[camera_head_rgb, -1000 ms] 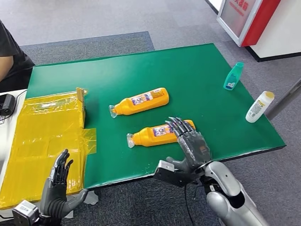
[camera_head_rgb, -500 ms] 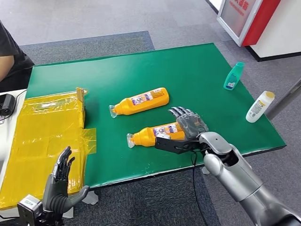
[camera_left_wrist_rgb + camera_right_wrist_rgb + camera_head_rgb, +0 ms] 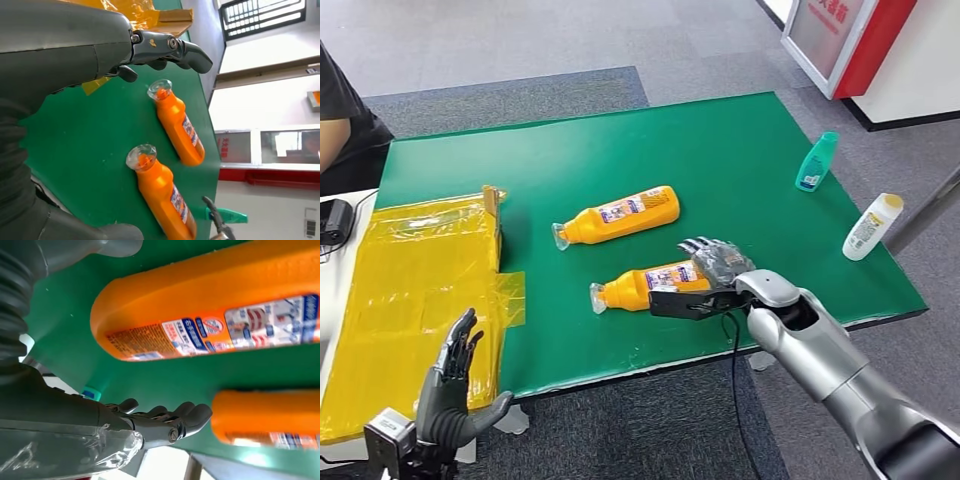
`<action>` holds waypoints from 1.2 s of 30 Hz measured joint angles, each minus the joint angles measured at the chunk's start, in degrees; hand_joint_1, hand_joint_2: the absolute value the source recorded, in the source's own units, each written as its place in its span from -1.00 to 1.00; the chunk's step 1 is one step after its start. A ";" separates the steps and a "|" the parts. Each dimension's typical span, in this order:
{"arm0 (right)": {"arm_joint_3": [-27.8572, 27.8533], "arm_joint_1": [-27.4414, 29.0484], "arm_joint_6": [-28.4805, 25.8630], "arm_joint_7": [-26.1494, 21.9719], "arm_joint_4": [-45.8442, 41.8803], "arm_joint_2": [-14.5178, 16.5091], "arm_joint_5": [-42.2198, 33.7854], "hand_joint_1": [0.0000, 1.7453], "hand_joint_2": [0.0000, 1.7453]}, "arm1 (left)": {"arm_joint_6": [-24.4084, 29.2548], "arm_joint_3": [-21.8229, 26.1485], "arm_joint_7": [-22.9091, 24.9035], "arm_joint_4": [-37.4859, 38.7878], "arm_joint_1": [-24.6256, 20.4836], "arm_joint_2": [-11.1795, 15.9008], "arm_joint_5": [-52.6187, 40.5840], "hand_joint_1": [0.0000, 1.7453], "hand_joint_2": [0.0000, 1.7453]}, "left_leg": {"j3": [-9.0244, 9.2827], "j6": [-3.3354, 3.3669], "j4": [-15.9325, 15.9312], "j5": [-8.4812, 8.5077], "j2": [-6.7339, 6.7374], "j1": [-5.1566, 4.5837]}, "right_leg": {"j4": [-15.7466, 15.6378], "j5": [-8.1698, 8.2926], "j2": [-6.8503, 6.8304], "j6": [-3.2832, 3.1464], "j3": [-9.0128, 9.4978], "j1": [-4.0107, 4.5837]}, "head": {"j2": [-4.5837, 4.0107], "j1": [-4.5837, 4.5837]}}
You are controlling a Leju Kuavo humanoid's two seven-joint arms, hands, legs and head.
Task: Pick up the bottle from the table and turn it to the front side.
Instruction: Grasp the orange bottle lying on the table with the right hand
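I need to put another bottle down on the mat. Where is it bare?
Bare green mat lies beyond the far orange bottle, and near the front edge between the yellow sheet and the near orange bottle. Crowded: around the right hand.

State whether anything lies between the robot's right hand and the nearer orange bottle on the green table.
Nothing visible does. The right hand is at the base end of the nearer orange bottle; the other orange bottle lies apart, farther back.

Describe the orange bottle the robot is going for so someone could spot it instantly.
On the green table lie two orange bottles. It is the nearer orange bottle, by the front edge, with the right robot hand at its base; the other bottle lies farther back, untouched.
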 joint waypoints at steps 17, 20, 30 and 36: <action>9.53 -7.64 2.61 -0.38 16.92 0.13 -5.38 -1.00 1.00 | 1.04 -2.81 -0.47 3.95 -2.21 0.95 0.46 -1.00 1.00 | -0.06 0.00 0.00 0.06 -0.04 0.00 | 0.00 0.04 -0.02 0.02 -0.03 0.00 | 0.00 0.01; 10.02 -8.17 1.98 0.10 18.57 0.41 -5.67 -1.00 1.00 | 1.08 -3.13 -0.44 4.25 -2.38 1.02 0.54 -1.00 1.00 | -0.05 0.00 0.00 0.06 -0.04 -0.01 | 0.00 0.04 -0.03 0.02 -0.03 0.00 | 0.00 0.01; 10.74 -8.74 -0.16 -0.02 22.04 1.27 -6.03 -1.00 1.00 | 1.21 -4.01 -0.28 4.68 -2.55 1.25 0.64 -1.00 1.00 | -0.03 0.01 0.00 0.08 -0.03 -0.01 | 0.00 0.06 -0.02 0.03 -0.01 0.00 | 0.00 0.01; 10.79 -8.85 -1.11 -0.25 22.75 1.65 -6.12 0.92 1.00 | 1.54 -4.13 -0.28 4.68 -2.56 1.36 0.64 -1.00 1.00 | -0.02 0.00 0.00 0.11 -0.03 -0.01 | 0.00 0.11 -0.02 0.02 -0.01 0.00 | 0.00 -0.01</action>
